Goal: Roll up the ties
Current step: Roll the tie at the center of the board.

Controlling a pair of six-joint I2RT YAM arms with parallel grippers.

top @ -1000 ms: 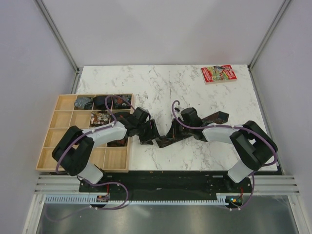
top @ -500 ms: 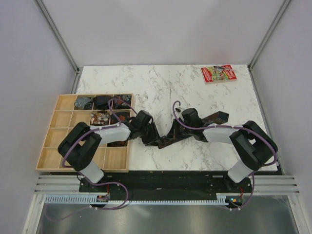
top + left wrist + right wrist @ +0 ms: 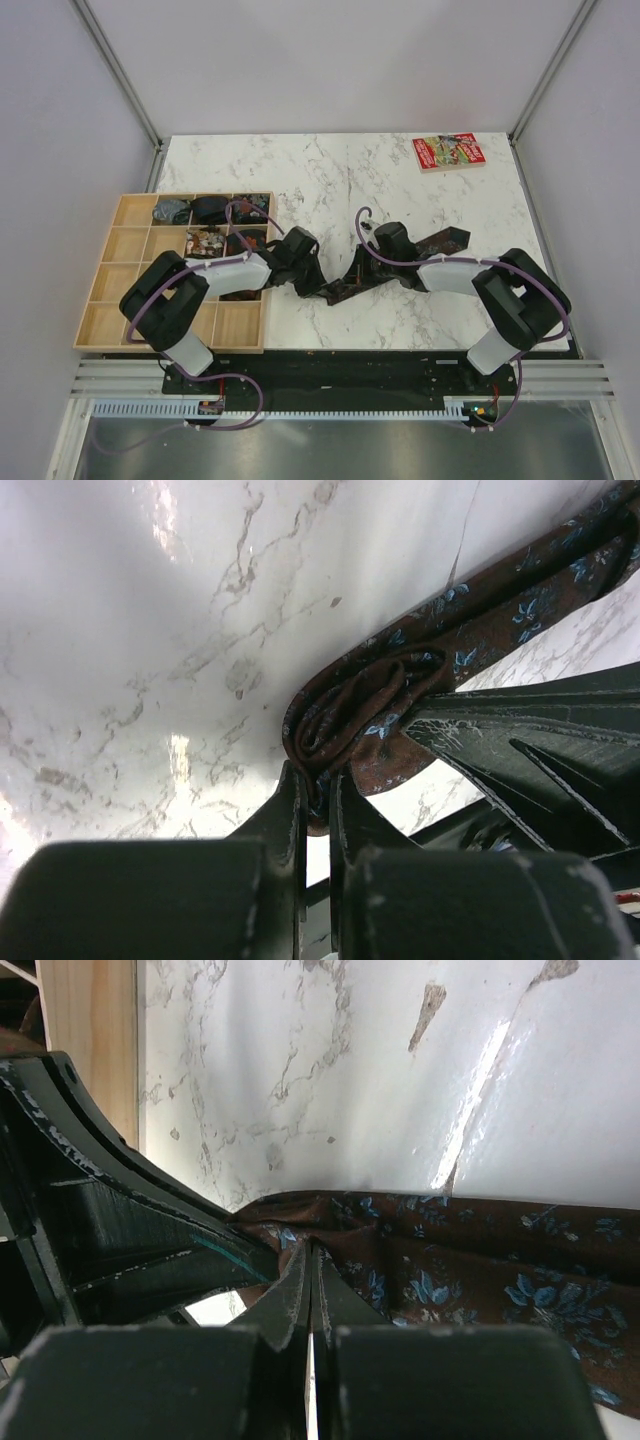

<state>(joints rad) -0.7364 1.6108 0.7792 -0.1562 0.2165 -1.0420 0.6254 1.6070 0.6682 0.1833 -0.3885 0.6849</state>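
the two arms come in from the near edge of the counter [image 3: 300, 180] and meet just left of its middle. the left hand [image 3: 315, 782] has its fingers [image 3: 290, 815] drawn almost together, pinching the near edge of a small loose coil at one end of the tie [image 3: 350, 715]; the coil lies on the marble. just beside it, the right hand [image 3: 311, 1252] is pressed together on a fold of the same cloth, dark brown with small bluish flowers, close to where the flat strip leaves the coil. from there the tie runs flat to the right and a little farther back, passing under the right wrist, and its pointed end shows beyond it. left of the hands, at the counter's left edge, sits a wooden tray [image 3: 110, 285] of square compartments; dark rolled bundles [image 3: 210, 209] lie in several compartments of its two far rows. a red booklet [image 3: 448, 152] lies flat near the far right corner, well apart from everything else.
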